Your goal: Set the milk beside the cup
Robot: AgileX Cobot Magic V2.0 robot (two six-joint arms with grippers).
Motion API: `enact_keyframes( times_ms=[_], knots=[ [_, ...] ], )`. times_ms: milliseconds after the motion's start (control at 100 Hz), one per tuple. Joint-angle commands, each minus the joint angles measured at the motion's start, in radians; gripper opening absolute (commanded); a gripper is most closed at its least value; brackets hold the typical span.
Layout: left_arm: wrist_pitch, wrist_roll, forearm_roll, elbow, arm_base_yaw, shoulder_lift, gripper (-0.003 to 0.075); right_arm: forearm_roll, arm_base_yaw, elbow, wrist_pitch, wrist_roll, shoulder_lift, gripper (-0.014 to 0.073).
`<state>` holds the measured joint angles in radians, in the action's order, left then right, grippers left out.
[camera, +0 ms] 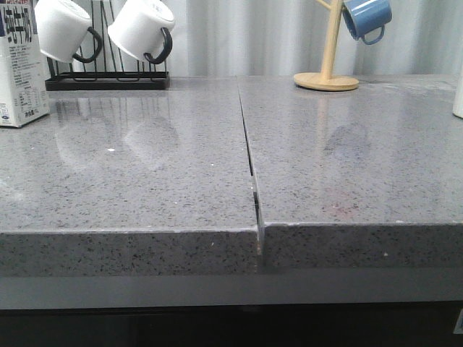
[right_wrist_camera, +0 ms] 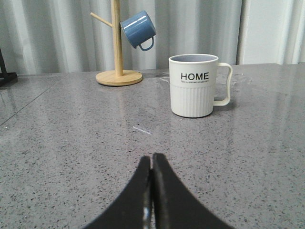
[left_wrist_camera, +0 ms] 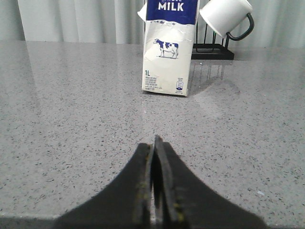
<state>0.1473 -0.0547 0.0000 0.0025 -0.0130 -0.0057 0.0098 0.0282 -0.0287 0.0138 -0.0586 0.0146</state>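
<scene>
The milk carton (camera: 20, 69) stands upright at the far left edge of the front view, white with a dark blue band. In the left wrist view the milk (left_wrist_camera: 167, 47) stands ahead of my left gripper (left_wrist_camera: 154, 143), which is shut and empty, well short of it. The cream "HOME" cup (right_wrist_camera: 196, 85) stands upright in the right wrist view, ahead and to one side of my right gripper (right_wrist_camera: 152, 160), which is shut and empty. In the front view only a white sliver at the right edge (camera: 458, 90) shows where the cup is. Neither gripper shows in the front view.
Two white mugs with black handles (camera: 141, 30) hang on a black rack (camera: 107, 79) at the back left, beside the milk. A wooden mug tree (camera: 327, 76) with a blue mug (camera: 366, 18) stands at the back right. A seam (camera: 249, 163) splits the grey countertop.
</scene>
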Motion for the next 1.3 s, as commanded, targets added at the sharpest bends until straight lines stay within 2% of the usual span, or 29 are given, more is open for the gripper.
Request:
enact_keyframes(
  times_ms=[0, 380, 550, 790, 960, 1060, 1230, 1290],
  knots=[
    [-0.086, -0.006, -0.013, 0.042, 0.003, -0.032, -0.0021, -0.010, 0.004, 0.019, -0.082, 0.007, 0.015, -0.0070],
    [-0.086, -0.006, -0.013, 0.042, 0.003, -0.032, -0.0021, -0.010, 0.004, 0.026, -0.063, 0.007, 0.015, -0.0070],
    [-0.086, -0.006, -0.013, 0.042, 0.003, -0.032, -0.0021, -0.010, 0.004, 0.111, 0.083, 0.007, -0.014, -0.0070],
    [-0.086, -0.006, -0.013, 0.042, 0.003, -0.032, -0.0021, -0.002, 0.004, 0.311, 0.238, 0.007, -0.194, -0.0070],
    [-0.086, -0.006, -0.013, 0.042, 0.003, -0.032, -0.0021, 0.013, 0.004, 0.387, 0.196, 0.006, -0.361, -0.0057],
    [-0.086, -0.006, -0.013, 0.042, 0.003, -0.032, -0.0021, 0.041, 0.004, 0.422, 0.181, 0.006, -0.458, 0.0034],
    [-0.086, -0.006, -0.013, 0.042, 0.003, -0.032, -0.0021, 0.046, 0.004, 0.441, 0.083, 0.006, -0.618, 0.0371],
    [-0.086, -0.006, -0.013, 0.042, 0.003, -0.032, -0.0021, 0.046, 0.004, 0.441, 0.023, 0.006, -0.669, 0.0434]
  ],
)
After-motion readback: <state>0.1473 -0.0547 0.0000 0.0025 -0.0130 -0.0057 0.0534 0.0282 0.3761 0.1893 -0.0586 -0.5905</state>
